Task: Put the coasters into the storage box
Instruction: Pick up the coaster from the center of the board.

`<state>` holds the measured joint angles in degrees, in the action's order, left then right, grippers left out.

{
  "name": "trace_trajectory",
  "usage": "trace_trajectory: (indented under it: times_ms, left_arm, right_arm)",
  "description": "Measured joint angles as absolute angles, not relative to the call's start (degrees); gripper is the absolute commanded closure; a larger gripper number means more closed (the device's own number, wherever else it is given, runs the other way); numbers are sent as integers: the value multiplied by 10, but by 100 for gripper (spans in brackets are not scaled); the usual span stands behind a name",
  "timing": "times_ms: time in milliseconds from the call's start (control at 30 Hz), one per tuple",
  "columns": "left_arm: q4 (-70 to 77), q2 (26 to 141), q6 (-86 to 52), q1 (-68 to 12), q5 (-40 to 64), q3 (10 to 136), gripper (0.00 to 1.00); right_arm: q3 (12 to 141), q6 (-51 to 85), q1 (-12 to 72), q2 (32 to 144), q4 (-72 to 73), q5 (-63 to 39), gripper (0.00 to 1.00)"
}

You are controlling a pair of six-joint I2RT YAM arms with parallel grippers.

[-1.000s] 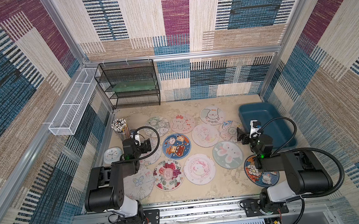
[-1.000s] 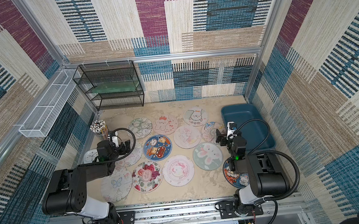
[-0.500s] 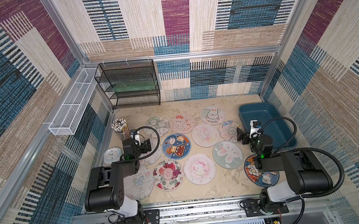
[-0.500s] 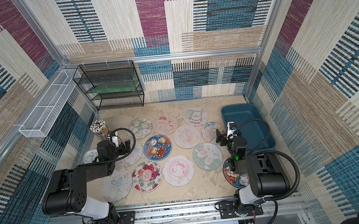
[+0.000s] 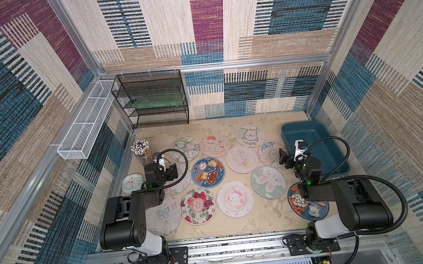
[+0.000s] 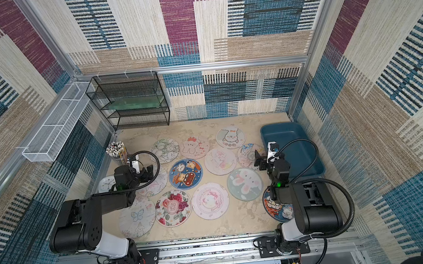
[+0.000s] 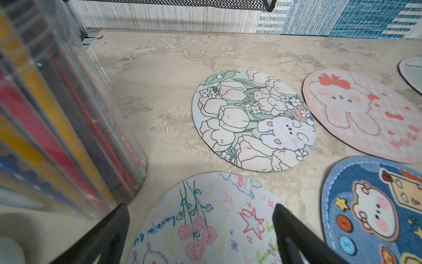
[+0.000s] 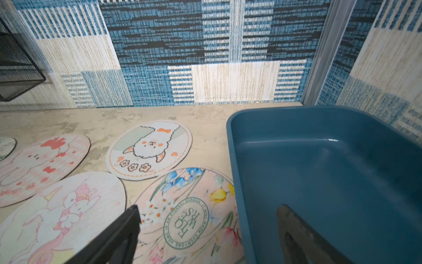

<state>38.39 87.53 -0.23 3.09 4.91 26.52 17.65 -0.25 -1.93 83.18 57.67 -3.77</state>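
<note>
Plainly nothing is stowed yet: the coasters (image 5: 208, 172) lie flat, spread across the table (image 5: 270, 217), and the storage box (image 8: 319, 160) sits empty along the table's right edge toward the far corner, likely for easy drops by the right gripper (image 8: 208, 208). It and the left gripper (image 7: 199, 210) hover low with jaws wide apart, holding nothing.

free: storage box (image 5: 315, 135) interior open | obstacle: pencil jar (image 5: 142, 152) beside left end effector (image 7: 201, 208), apparently not touching
</note>
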Motion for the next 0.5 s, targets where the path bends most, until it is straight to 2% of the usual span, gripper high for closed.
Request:
trace_trajectory:
  times_ms: [67, 267, 500]
  left_arm:
    - [383, 869, 0, 31, 52, 263, 0]
    - [344, 830, 3, 31, 63, 290, 0]
    - [213, 816, -9, 28, 47, 365, 0]
  right_arm:
    - [194, -4, -15, 813, 553, -29, 5]
    - [248, -11, 15, 764, 457, 3, 5]
    - [329, 29, 32, 717, 325, 16, 5]
